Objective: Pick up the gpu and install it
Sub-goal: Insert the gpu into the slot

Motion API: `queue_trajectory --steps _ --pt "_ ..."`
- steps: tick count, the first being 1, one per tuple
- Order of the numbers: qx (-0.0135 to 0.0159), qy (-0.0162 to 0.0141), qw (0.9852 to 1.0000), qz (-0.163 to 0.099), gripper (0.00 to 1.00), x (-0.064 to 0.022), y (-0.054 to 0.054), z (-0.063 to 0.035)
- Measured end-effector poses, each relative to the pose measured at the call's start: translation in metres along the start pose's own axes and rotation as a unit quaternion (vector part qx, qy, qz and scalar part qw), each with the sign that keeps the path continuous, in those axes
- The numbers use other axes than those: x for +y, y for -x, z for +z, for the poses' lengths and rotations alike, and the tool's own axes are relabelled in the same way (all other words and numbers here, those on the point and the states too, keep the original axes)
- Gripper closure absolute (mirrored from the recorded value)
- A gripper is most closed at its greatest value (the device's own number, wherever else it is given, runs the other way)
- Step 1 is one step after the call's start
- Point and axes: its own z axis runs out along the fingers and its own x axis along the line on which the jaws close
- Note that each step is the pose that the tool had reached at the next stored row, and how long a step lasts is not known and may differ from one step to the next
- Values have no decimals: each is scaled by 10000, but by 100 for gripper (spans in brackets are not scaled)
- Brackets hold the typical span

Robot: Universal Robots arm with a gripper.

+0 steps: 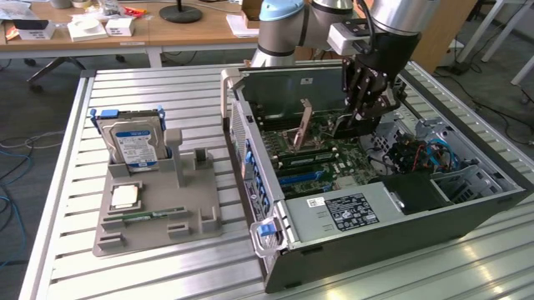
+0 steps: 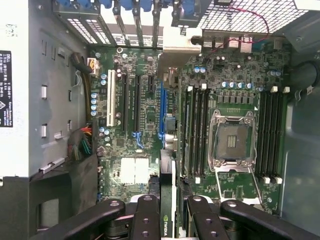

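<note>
On the slatted bench the open computer case is lying. The gripper is clamping the gpu edge-on, long axis pointing along the blue slot just ahead.

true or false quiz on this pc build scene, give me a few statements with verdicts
1. The gripper is clamped on the gpu above the open computer case. True.
2. The hard drive lies flat inside the case. False: it stands upright in the grey holder beside the case.
3. A memory stick lies in the grey holder. True.
4. The case is closed. False: its side is open and the motherboard shows.
</note>
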Motion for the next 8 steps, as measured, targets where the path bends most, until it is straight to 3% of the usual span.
queue_trajectory --steps 8 --pt "0 0 10000 0 74 0 -2 36"
